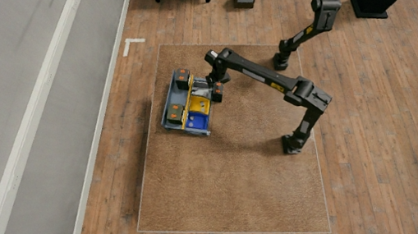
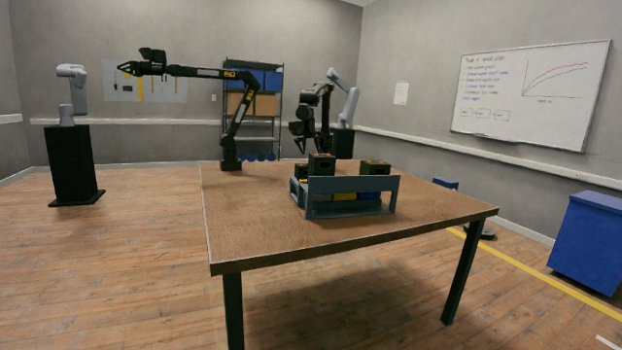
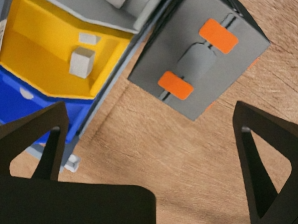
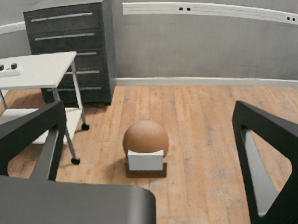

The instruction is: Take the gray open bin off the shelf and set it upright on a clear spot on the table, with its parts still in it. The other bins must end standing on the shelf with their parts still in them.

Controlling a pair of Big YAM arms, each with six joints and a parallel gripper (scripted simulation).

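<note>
The gray open bin [image 1: 201,87] [image 2: 322,197] [image 3: 95,11] sits in the shelf [image 1: 195,131] [image 2: 355,184] [image 3: 106,87], beside the yellow bin [image 1: 199,105] [image 2: 344,196] [image 3: 47,45]; the blue bin [image 1: 197,122] [image 2: 369,195] [image 3: 42,107] lies beyond that. A dark box [image 1: 218,91] [image 2: 300,170] [image 3: 197,57] with orange latches stands on the tabletop [image 1: 243,178] [image 2: 262,219] [image 3: 150,150] near the gray bin. The left claw [image 1: 212,79] [image 2: 310,147] [image 3: 150,110], released, hangs near the box. The right claw [image 2: 119,67] [image 4: 149,109], also released, is well apart from the shelf.
</note>
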